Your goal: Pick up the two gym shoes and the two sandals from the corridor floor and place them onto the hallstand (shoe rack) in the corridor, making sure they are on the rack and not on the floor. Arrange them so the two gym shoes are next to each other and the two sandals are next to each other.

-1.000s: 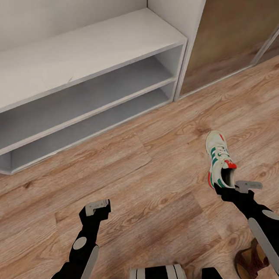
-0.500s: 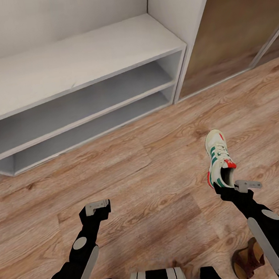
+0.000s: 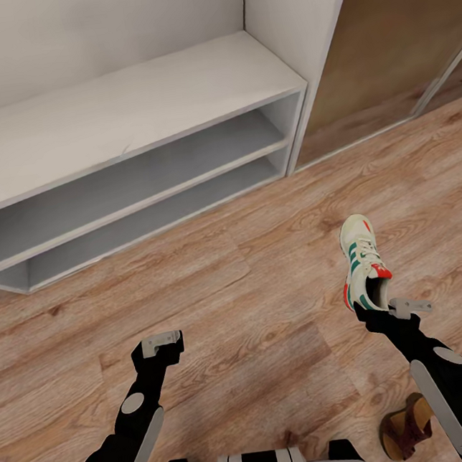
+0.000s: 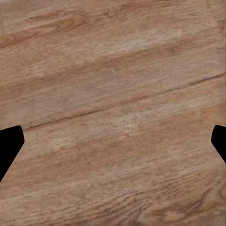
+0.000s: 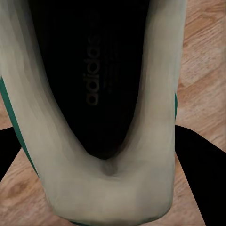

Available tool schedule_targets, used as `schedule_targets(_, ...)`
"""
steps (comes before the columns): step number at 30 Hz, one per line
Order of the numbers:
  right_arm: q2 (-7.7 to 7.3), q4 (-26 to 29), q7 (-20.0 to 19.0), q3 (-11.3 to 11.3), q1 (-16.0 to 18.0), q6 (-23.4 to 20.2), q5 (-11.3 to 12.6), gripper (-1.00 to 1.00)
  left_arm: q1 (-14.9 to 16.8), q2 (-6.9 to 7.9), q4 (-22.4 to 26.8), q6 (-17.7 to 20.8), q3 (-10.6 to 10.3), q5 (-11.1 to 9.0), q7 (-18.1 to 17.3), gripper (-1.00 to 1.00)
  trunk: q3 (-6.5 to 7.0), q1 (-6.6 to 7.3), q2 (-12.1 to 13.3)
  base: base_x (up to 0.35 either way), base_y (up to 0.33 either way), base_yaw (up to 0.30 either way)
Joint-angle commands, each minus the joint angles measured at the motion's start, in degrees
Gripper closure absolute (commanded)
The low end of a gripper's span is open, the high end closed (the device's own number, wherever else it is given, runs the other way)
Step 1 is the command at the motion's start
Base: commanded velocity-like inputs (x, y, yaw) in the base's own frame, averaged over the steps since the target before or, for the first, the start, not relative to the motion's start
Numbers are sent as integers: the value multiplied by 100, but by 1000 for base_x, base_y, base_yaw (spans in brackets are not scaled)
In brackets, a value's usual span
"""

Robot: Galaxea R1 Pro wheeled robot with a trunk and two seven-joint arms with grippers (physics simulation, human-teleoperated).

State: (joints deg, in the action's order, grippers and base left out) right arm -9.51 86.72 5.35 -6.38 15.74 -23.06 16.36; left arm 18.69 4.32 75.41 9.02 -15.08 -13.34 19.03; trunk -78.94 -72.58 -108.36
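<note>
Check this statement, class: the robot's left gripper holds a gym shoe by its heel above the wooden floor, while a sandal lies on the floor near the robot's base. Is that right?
Not quite. It is the right gripper that holds the gym shoe by its heel; the left gripper is open. The head view shows this. The rest stands: the shoe is above the wooden floor, and a sandal lies near the base.

Gym shoe [image 3: 364, 264] right of centre before the hallstand [image 3: 123, 114]; sandal [image 3: 405, 427] nearer, on the floor [image 3: 252, 286]
</note>
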Motion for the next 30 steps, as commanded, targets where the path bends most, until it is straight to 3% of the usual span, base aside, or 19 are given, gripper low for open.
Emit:
schedule_targets(1,-6,10,45,0,0,-25,61,100,3,8,9,20,-21,-33,50,-100,16,23,40,0,0,0)
schedule_targets(15,-5,11,45,5,1,-27,61,100,-6,8,9,20,-21,-28,49,-100,267,330,602,0,0,-17)
schedule_targets(30,-3,11,45,5,2,-26,61,100,-18,8,18,19,-12,-28,49,-100,536,660,1203,0,0,-260)
